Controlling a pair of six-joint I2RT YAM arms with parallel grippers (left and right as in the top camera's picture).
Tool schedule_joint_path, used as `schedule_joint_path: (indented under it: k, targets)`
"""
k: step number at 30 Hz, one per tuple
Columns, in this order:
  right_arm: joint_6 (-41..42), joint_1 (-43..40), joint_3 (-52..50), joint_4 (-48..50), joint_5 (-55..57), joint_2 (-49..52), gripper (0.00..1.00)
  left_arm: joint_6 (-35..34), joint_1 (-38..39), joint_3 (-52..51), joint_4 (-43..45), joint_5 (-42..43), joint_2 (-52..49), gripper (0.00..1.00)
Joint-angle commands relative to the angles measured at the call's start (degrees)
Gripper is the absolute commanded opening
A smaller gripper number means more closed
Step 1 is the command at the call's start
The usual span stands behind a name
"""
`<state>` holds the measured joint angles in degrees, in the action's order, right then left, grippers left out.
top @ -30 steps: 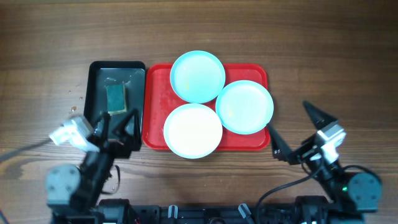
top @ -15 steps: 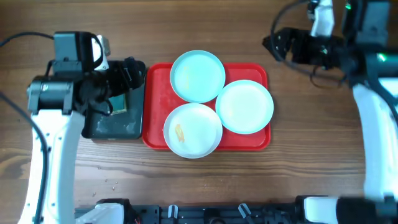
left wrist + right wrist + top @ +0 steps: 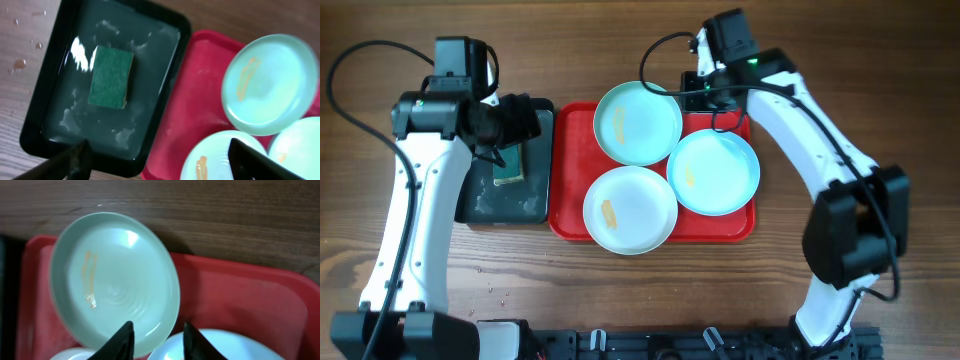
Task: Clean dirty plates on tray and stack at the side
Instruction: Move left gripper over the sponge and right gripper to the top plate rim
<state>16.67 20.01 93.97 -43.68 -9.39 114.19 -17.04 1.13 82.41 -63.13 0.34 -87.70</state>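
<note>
Three plates lie on the red tray (image 3: 575,150): a turquoise one at the back (image 3: 638,123), a turquoise one at the right (image 3: 713,172) and a white one in front (image 3: 630,209), each with a yellowish smear. My right gripper (image 3: 692,92) hangs at the back plate's far right rim. In the right wrist view the right gripper (image 3: 157,341) is narrowed, and its fingers hover above the rim of that plate (image 3: 110,280) with a gap left. My left gripper (image 3: 515,125) hovers open over the black tray; in the left wrist view this left gripper (image 3: 160,160) holds nothing.
Left of the red tray stands a wet black tray (image 3: 480,200) with a green sponge (image 3: 508,165) in it; the left wrist view shows the sponge (image 3: 111,76) lying flat. Bare wooden table lies all around, with a few water drops (image 3: 20,64) at the left.
Both arms reached out from the table's near edge. The left went over the black tray; the right swung to the back plate's rim and narrowed its jaws. Smears now show on the plates.
</note>
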Motion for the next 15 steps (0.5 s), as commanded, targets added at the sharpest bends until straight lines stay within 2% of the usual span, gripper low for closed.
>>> schedule_joint_path:
  k: [1, 4, 15]
  targets:
    - [0.0, 0.4, 0.8, 1.7, 5.2, 4.2, 0.3, 0.3, 0.3, -2.0, 0.9, -2.2, -2.0, 0.76]
    - [0.0, 0.4, 0.7, 2.2, 4.7, 6.6, 0.25, 0.3, 0.3, -2.0, 1.2, -2.2, -2.9, 0.76]
    - [0.0, 1.2, -0.7, 4.2, 3.0, 10.0, 0.2, 0.3, 0.3, -2.0, 1.6, -2.2, -3.6, 0.76]
